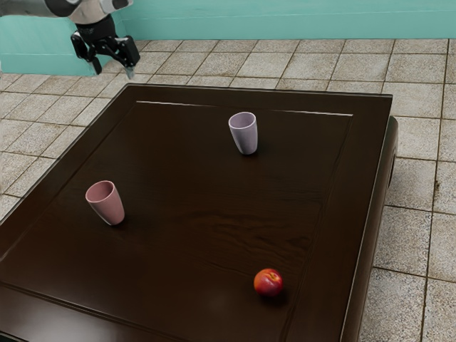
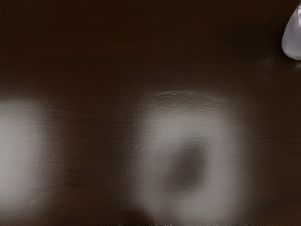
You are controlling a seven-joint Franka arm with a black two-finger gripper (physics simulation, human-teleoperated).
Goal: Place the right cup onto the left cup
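Floor: pale tiles (image 1: 402,235) are running around the table's far and right sides, as the exterior view's right goes.
Wall: teal panelling (image 1: 271,20) is standing at the far side.
Table: dark, glossy wood (image 1: 178,178) is bearing two cups and a fruit; in the wrist view its top is showing pale patches (image 2: 155,141), with a darker spot lying inside one.
Arm: the pale arm (image 1: 32,7) is reaching in from the far part of the exterior view's left.
Gripper: the black gripper (image 1: 114,73) is hanging near the table's far corner on the exterior view's left; its fingers are standing apart, with nothing between them.
Pink cup: the pink cup (image 1: 108,206) is standing mouth up on the table toward the exterior view's left, well apart from the other cup.
Lilac cup: the lilac cup (image 1: 245,137) is standing mouth up at the table's far side, right of the pink cup in the exterior view; part of it is showing in the wrist view.
Fruit: the red fruit (image 1: 268,283) is resting at the near side, toward the exterior view's right.
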